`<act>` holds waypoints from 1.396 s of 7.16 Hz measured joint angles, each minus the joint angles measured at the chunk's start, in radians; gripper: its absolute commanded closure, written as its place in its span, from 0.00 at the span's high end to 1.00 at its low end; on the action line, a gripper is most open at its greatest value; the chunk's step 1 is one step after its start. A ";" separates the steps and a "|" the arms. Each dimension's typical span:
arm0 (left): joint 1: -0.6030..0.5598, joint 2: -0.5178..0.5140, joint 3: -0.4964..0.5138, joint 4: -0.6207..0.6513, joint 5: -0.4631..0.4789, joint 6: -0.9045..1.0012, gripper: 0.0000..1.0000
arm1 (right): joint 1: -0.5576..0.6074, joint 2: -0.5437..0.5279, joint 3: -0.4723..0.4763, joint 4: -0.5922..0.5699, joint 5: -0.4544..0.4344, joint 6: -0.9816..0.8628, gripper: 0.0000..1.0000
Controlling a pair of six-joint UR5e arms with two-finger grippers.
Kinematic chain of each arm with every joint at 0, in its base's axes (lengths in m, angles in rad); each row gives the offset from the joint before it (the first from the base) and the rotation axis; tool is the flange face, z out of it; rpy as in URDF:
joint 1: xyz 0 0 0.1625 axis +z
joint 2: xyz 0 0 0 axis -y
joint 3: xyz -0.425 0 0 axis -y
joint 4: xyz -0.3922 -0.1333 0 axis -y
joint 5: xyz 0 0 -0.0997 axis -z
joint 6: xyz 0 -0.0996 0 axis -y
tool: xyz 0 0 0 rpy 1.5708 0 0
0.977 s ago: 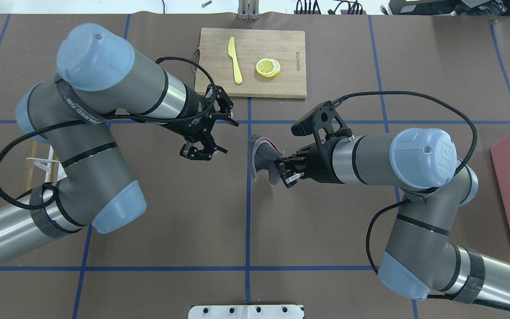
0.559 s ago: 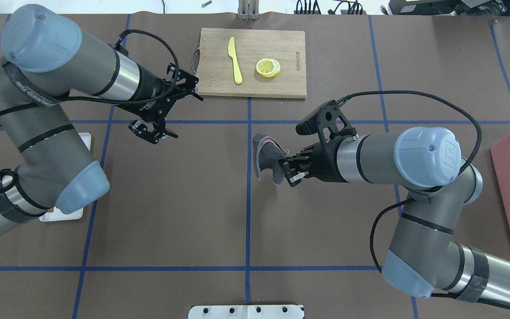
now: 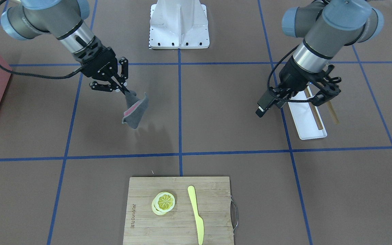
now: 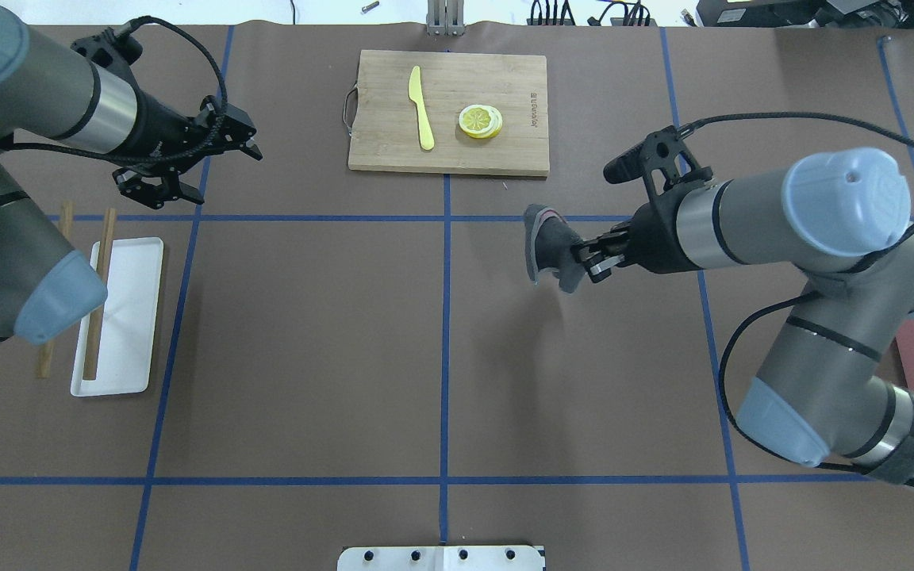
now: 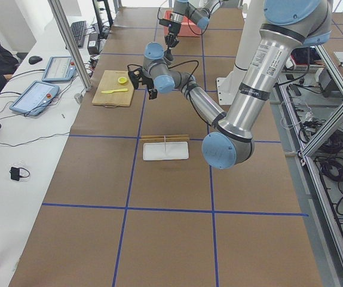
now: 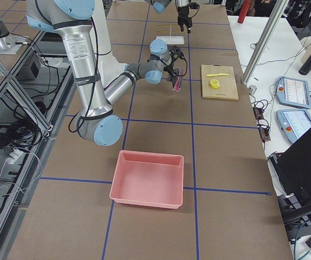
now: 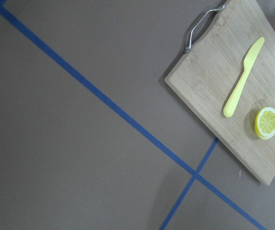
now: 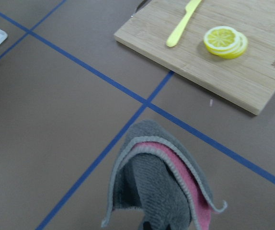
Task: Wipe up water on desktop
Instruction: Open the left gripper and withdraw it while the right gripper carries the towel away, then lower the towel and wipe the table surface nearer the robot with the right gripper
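Right end effector (image 4: 584,258) pinches cloth (image 4: 546,246) by an edge above counter (image 4: 306,341); may slip or bunch on press-down. No puddle visible, wipe could miss. Left end effector (image 4: 187,162) released.

Fixed cameras look down on the desktop (image 4: 306,333) from opposite sides and along it from both ends. The closer wrist cameras share the cutting board (image 7: 214,57).

The counter (image 4: 306,333) is a large, flat, matte brown surface, lying level and filling nearly the whole overhead view. Thin blue tape lines (image 4: 445,357) cross it lengthwise and crosswise, meeting at right angles to form a big grid of rectangles. Any water on it is too faint to tell.
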 measured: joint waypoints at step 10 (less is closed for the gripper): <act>-0.102 0.185 -0.027 -0.003 0.012 0.249 0.98 | 0.015 -0.129 -0.011 -0.615 -0.308 -0.668 0.00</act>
